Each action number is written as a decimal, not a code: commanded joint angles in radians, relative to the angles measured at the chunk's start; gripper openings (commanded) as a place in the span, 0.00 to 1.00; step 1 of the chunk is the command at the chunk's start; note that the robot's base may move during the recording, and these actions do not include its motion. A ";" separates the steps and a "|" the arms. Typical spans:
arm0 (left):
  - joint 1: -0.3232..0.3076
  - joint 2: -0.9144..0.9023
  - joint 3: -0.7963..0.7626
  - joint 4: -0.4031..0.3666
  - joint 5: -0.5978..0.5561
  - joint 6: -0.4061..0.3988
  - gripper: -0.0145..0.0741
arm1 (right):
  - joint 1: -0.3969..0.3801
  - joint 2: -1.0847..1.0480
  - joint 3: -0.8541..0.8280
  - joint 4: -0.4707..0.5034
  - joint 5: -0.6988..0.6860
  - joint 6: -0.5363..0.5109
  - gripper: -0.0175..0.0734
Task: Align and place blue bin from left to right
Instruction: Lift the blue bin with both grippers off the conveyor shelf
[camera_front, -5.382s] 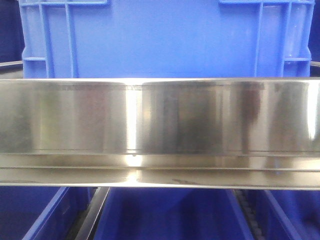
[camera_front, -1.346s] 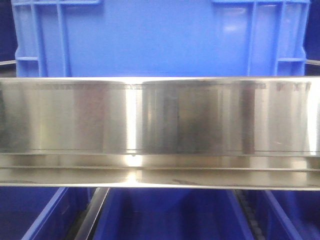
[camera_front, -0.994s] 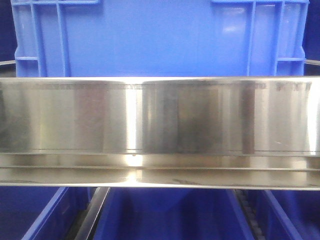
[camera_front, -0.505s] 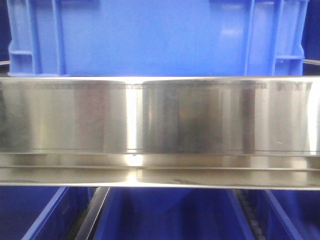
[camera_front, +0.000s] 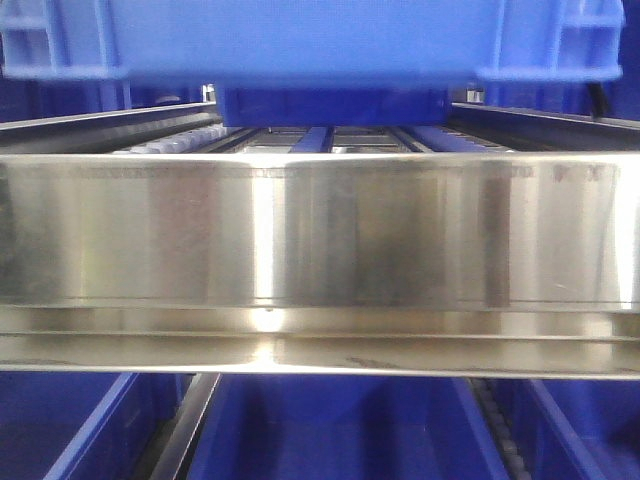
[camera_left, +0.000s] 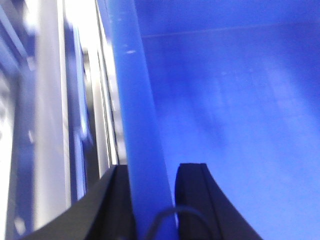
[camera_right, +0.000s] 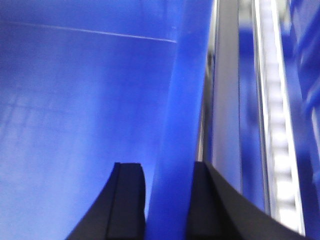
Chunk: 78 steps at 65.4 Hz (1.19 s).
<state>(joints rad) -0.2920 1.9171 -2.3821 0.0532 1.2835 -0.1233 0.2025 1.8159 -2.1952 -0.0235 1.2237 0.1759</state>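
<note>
The blue bin (camera_front: 300, 40) hangs above the steel shelf rail, and only its lower wall and bottom edge show at the top of the front view. In the left wrist view my left gripper (camera_left: 152, 167) is shut on the bin's left wall (camera_left: 135, 100), one black finger outside and one inside. My right gripper (camera_right: 167, 165) is likewise shut on the bin's right wall (camera_right: 185, 90), with a finger on each side. The bin's smooth blue inside (camera_left: 240, 125) fills most of both wrist views.
A wide stainless steel rail (camera_front: 320, 230) crosses the front view. Behind it, roller tracks (camera_front: 180, 135) run back into the shelf, with a darker blue shape (camera_front: 330, 105) at the far end. Deeper-blue open bins (camera_front: 330, 430) sit on the level below.
The blue bin has risen off the shelf. A second ago its wall stood right behind the rail; now its bottom edge is above the rail and the roller tracks show beneath it.
</note>
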 joint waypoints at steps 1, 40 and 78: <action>-0.005 -0.048 -0.054 -0.030 -0.062 0.006 0.04 | 0.007 -0.036 -0.056 0.002 -0.098 -0.020 0.12; -0.005 -0.050 -0.093 -0.039 -0.062 -0.012 0.04 | 0.007 -0.036 -0.098 0.000 -0.145 -0.036 0.12; -0.005 -0.050 -0.093 -0.039 -0.062 -0.012 0.04 | 0.007 -0.036 -0.098 0.000 -0.156 -0.036 0.12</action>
<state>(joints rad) -0.2920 1.8963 -2.4589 0.0624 1.2897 -0.1392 0.2042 1.8031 -2.2743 -0.0235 1.1737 0.1579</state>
